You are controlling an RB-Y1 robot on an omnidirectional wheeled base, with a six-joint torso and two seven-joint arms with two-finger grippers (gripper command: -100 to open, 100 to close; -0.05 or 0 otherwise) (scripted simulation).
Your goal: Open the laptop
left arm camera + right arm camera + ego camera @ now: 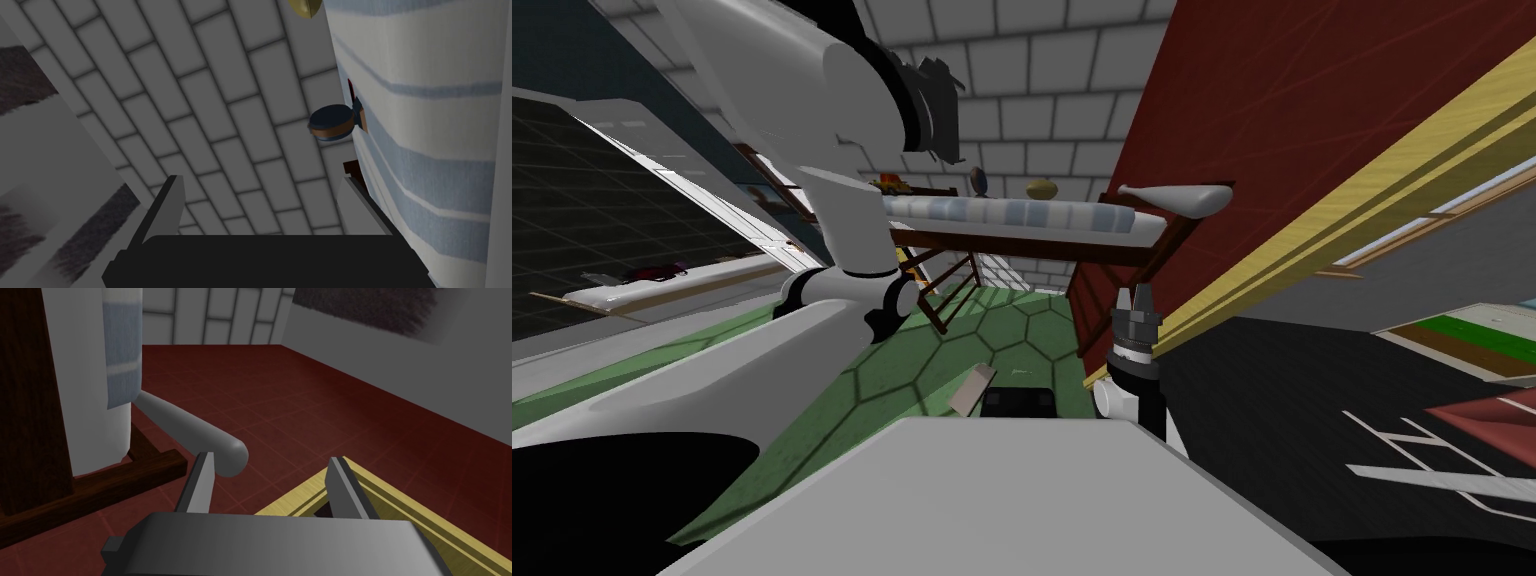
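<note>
In the head view the whole room is leaning over. A green floor (992, 330) with a six-sided pattern is running up to a bed (1012, 213) with a blue-striped mattress on a dark wooden frame. A grey bolster (1177, 198) is sticking out past the bed's end. A white brick wall (1032, 80) is standing behind the bed, with a dark red tiled floor (1272, 110) and a yellow wooden frame (1312, 230) beside it. On the green floor near me, a small dark slab (1017, 402) is lying with a pale flap at its side; I cannot tell whether this is the laptop. The left hand (944, 110) is hanging high on a raised arm near the brick wall. The right hand (1134, 300) is pointing up beside the bed's end.

In the left wrist view the left hand (260, 180) is standing wide open, gripping nothing. It is facing the brick wall alongside the striped mattress. A round blue and brown thing (332, 124) is sitting at the mattress's edge.

In the right wrist view the right hand (271, 458) is spread open and empty over the red floor. The bolster is lying just beyond one finger (202, 483), and the yellow frame is lying under the other.
</note>
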